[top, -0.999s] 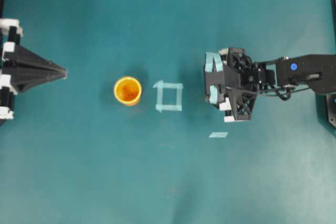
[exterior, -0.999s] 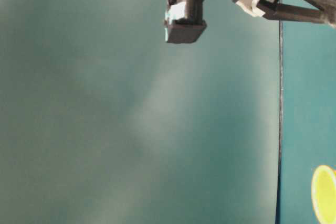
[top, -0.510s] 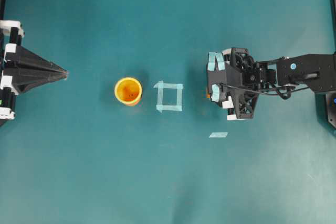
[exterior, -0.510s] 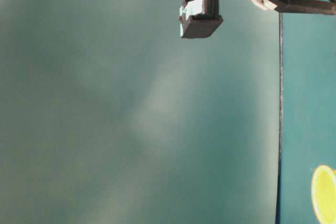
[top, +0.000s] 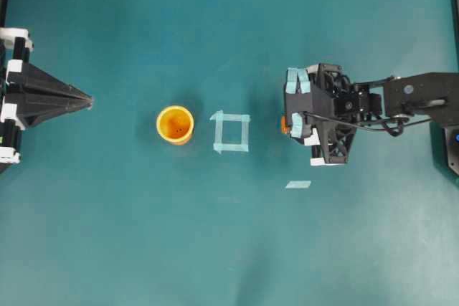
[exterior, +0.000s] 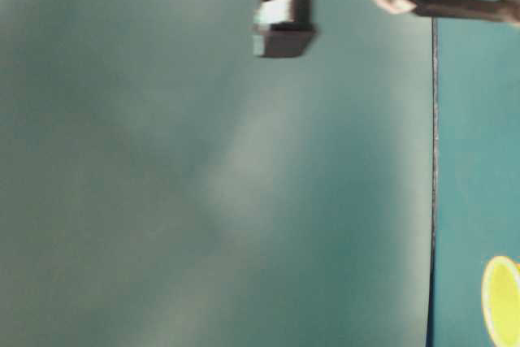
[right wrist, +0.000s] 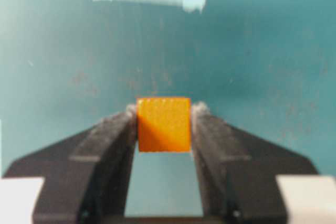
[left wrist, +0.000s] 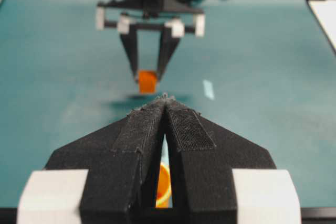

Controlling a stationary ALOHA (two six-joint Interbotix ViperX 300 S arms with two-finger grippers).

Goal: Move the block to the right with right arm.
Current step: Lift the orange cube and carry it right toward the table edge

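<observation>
On your right arm (top: 423, 98), the right gripper (right wrist: 164, 121) has its jaws drawn in against both sides of the block (right wrist: 164, 124), which the right wrist view shows seated between the two tips; the grip looks made, though whether the block is clear of the tabletop (top: 215, 249) cannot be told. A second ago the overhead view showed no orange at the gripper; half a second ago a sliver appeared at its left edge, and now the block (top: 285, 125) is plainly visible there, just right of the taped square (top: 231, 132). The gripper head has shifted slightly rightward over that interval. The left wrist view confirms the block (left wrist: 147, 81) pinched at the tips of the far gripper. The cup (top: 175, 125) stands left of the taped square, unmoved across all overhead frames, and the loose tape strip (top: 297, 184) lies where it did. Your left gripper (top: 86, 98) remains parked at the left edge with its jaws clenched on nothing. The table-level view is blurred and shows only part of the right arm at the top.
</observation>
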